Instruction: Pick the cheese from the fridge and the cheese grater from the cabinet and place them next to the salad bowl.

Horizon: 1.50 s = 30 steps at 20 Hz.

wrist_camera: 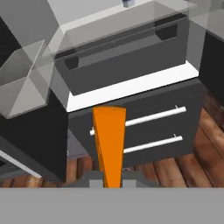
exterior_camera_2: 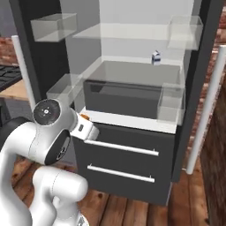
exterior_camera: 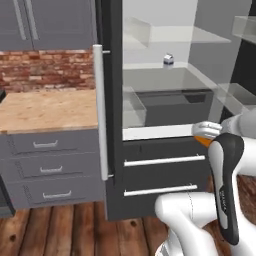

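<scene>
A: Left to right, what was there?

B: A wooden surface [exterior_camera: 47,110] over grey drawers [exterior_camera: 50,167], brick behind it, then the open fridge [exterior_camera: 116,125] with its long silver handle [exterior_camera: 101,112]. Inside sat glass shelves, a dark drawer [exterior_camera_2: 126,99] and a small blue-and-white carton [exterior_camera: 168,60] at the back. Two pull-out drawers with bar handles sat below.

A: And the cheese?

B: The cheese [wrist_camera: 109,144] was in the tool [wrist_camera: 112,183], outside the fridge, in front of the white ledge [exterior_camera_2: 132,121] at its lower right corner in the left base view. An orange sliver [exterior_camera: 202,141] showed there by the wrist.

A: How was the tool set?

B: Nearly closed, clamped on the narrow bottom end of the wedge, with most of the cheese standing out beyond the tips.

A: What could go wrong?

B: I judged the grip the weak point. The wedge tapers, so a fast swing or a jolt from the base could let it pivot or slide out onto the wooden floor [exterior_camera: 65,230]. The arm was also close to the ledge and the open door, so a wide turn could knock the cheese against either. The grater and the bowl weren't visible here, so most of the task looked undone.
</scene>
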### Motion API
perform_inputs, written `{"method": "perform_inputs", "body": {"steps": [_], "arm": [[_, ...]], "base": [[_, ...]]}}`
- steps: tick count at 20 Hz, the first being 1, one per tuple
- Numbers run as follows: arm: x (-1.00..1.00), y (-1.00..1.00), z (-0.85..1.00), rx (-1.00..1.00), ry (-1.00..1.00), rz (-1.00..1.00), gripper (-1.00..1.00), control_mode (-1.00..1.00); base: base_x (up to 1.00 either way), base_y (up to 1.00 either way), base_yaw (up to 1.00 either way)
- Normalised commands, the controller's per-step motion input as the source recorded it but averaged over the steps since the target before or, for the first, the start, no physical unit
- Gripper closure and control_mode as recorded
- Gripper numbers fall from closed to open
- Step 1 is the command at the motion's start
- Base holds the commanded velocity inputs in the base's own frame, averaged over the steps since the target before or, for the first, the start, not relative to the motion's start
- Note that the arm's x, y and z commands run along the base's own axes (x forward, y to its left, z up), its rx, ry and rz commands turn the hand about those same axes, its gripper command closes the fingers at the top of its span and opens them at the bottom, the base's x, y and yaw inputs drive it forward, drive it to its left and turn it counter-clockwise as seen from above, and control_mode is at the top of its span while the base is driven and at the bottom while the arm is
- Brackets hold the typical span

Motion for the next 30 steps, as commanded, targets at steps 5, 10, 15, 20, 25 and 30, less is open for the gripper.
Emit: {"method": "perform_inputs", "body": {"steps": [5, 10, 15, 20, 25, 30], "arm": [[0.0, 0.0, 0.0, 0.0, 0.0, 0.0, 1.0, 1.0], [0.0, 0.0, 0.0, 0.0, 0.0, 0.0, 1.0, 1.0], [0.0, 0.0, 0.0, 0.0, 0.0, 0.0, 1.0, 1.0], [0.0, 0.0, 0.0, 0.0, 0.0, 0.0, 1.0, 1.0], [0.0, 0.0, 0.0, 0.0, 0.0, 0.0, 1.0, 1.0], [0.0, 0.0, 0.0, 0.0, 0.0, 0.0, 1.0, 1.0]], "base": [[-0.37, 0.0, 0.82], [-0.26, 0.0, 0.93], [-0.11, 0.13, 0.89], [0.03, 0.3, 0.62], [0.54, 0.33, 0.29], [0.86, 0.22, 0.11]]}}
